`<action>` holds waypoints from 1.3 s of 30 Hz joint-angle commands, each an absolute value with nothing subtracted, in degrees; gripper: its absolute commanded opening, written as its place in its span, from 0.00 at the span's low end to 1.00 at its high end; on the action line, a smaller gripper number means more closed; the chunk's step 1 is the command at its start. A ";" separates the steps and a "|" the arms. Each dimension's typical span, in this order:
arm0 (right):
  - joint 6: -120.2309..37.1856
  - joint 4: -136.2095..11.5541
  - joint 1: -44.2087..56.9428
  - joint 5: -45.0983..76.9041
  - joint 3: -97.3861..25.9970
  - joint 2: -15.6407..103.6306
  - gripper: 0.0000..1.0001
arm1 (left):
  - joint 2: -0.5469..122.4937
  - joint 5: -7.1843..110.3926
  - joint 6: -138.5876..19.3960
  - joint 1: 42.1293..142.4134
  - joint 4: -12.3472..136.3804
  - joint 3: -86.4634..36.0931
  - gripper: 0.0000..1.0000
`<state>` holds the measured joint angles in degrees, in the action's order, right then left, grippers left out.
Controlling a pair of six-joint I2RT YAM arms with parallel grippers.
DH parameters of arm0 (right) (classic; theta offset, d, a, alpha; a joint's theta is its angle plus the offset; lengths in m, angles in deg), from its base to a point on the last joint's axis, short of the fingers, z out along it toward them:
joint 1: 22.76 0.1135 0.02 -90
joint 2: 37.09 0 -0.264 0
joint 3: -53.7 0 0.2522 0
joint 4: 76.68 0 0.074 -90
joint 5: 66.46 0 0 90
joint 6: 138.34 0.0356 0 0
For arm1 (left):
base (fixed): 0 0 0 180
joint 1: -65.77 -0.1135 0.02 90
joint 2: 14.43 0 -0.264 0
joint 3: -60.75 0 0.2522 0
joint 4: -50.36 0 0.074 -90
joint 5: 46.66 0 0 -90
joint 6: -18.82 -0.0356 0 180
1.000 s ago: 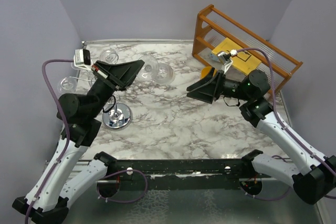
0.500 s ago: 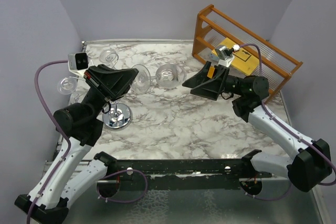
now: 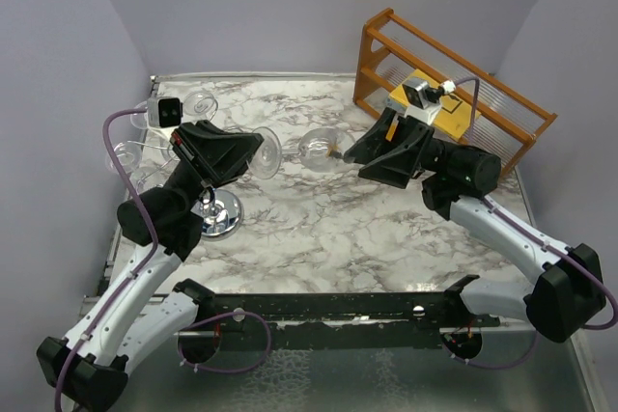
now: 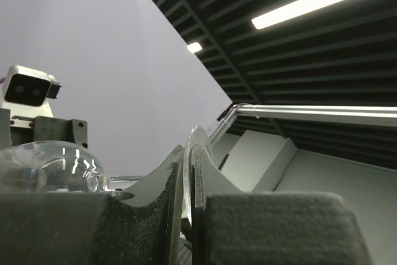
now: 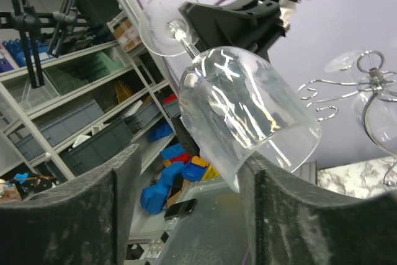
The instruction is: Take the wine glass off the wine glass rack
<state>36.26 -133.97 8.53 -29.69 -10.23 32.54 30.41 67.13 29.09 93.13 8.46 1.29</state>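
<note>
The wine glass (image 3: 319,150) lies sideways in the air over the marble table, its bowl towards the right. My left gripper (image 3: 253,147) is shut on the edge of its round foot (image 3: 267,153), which shows as a thin disc between the fingers in the left wrist view (image 4: 186,153). My right gripper (image 3: 355,153) is open at the bowl's rim. In the right wrist view the bowl (image 5: 248,116) reaches between the fingers, close to the right one. The wine glass rack (image 3: 217,214), a silvery wire stand on a chrome base, stands at the left with other glasses (image 3: 198,103) hanging.
An orange-brown wooden slatted rack (image 3: 502,94) with a yellow item (image 3: 446,113) stands at the back right, just behind my right arm. Grey walls close in the table on three sides. The rack's curled arms and hanging glasses (image 5: 366,85) show at the right of the right wrist view.
My left gripper has kept the glass in about the same spot, away from the wire rack, and turned it a little. My right gripper has moved in to the bowl's rim.
</note>
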 commanded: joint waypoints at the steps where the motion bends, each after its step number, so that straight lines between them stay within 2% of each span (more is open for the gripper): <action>1: 39.71 -143.30 9.43 -29.24 -12.17 33.40 0.56 | 31.19 66.89 33.77 93.02 -3.24 2.81 0.00; 7: 44.94 -151.95 10.30 -27.87 -12.56 35.25 0.30 | 32.17 66.84 34.54 93.02 -6.70 3.41 0.00; 10: 45.93 -154.20 10.88 -26.74 -12.81 35.46 0.23 | 32.73 67.35 34.66 93.02 -7.40 3.09 0.00; 14: 45.34 -154.37 11.80 -26.17 -14.13 35.42 0.19 | 33.39 68.25 34.50 93.02 -8.17 2.60 0.00; 18: 44.47 -154.04 12.52 -26.03 -14.85 35.66 0.26 | 33.97 68.96 34.09 93.02 -8.78 1.89 0.00; 22: 44.64 -155.10 13.11 -25.28 -14.96 36.38 0.25 | 34.35 70.00 33.14 93.02 -8.62 0.98 0.00; 26: 45.72 -157.90 13.82 -24.91 -16.13 37.57 0.16 | 34.26 70.45 32.55 93.02 -8.02 1.00 0.00; 30: 45.57 -159.17 14.15 -24.70 -16.79 37.40 0.03 | 33.85 70.78 31.56 93.02 -6.97 1.08 0.00; 32: 44.47 -158.91 14.15 -24.77 -16.77 36.48 0.01 | 33.14 71.00 30.00 93.02 -5.36 1.07 0.00; 39: 34.64 -148.40 14.16 -24.80 -14.15 29.59 0.01 | 28.65 70.34 20.97 93.02 7.93 0.40 0.26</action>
<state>43.01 -144.94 13.73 -26.30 -15.13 34.68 31.17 68.86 29.20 92.91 -1.51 2.41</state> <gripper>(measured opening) 0.061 0.199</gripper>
